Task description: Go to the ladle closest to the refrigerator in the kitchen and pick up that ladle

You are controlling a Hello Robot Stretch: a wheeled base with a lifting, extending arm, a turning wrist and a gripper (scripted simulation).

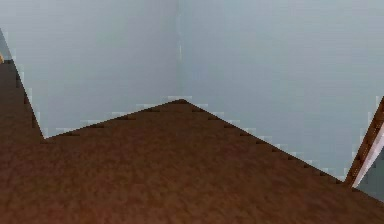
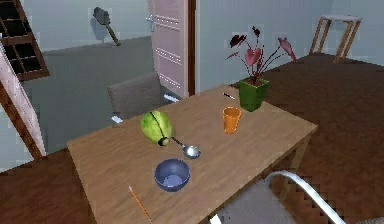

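1. The ladle looks to be the small silver thing with a round cup end and a thin handle. It lies near the middle of the wooden table in the arm side view (it is tiny here, so I go by its shape).
2. It could be the wrong ladle. The task wants the one closest to the refrigerator. I cannot tell where the refrigerator is, or if this room is the kitchen.
3. A grey thing with a brown handle sits far off on the left. I cannot tell what it is, and it could get mixed up with the ladle.
4. The ladle has close neighbours. A green round thing is just beside its handle on the left. A blue bowl is just on the near side, and an orange cup stands to the right. A crooked reach could bump one and make it roll or tip.
5. A grey chair stands at the table's near right side. The arm could catch on it on the way in.
6. In the forward view a corner of pale walls is close ahead over brown floor. Driving straight on would hit it, so the robot should turn first.
7. I cannot tell what state the gripper is in.
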